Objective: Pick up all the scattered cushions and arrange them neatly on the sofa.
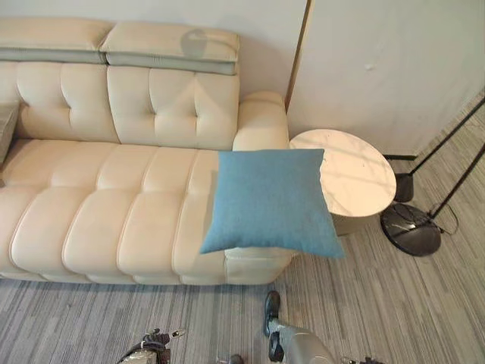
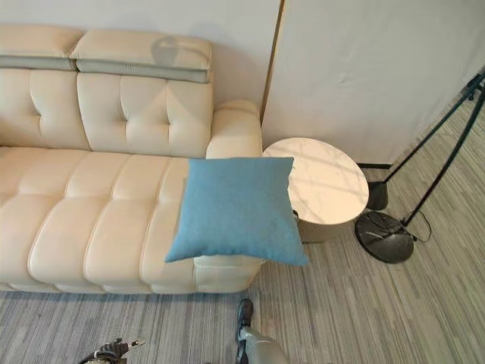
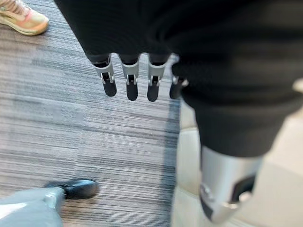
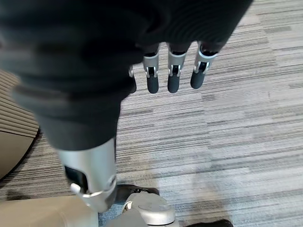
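— Where is the cushion, from where you stand?

— A blue square cushion [image 1: 271, 202] lies flat on the right-hand end of the cream leather sofa [image 1: 114, 205], draped over the front of the armrest at about 3 o'clock on the seat. One corner hangs past the armrest's outer side, another reaches toward the round marble-topped side desk [image 1: 356, 178] just beside the armrest.

— And the robot's hands?

— Both hang over the grey striped carpet [image 4: 236, 123], holding nothing. The left hand [image 3: 132, 80] has its fingers straight and relaxed, side by side, thumb apart; the sofa's cream edge shows just past it. The right hand [image 4: 173, 75] is the same: fingers extended, loosely together, thumb held apart.

— Anything else in the room?

— A floor lamp's dark round base [image 1: 411, 228] sits on the carpet at 3 o'clock of the side desk, its black poles slanting up toward the wall. Another cushion's grey edge [image 1: 6, 129] peeks in at 9 o'clock on the sofa. A person's light sneaker [image 3: 21, 19] shows in the left wrist view.
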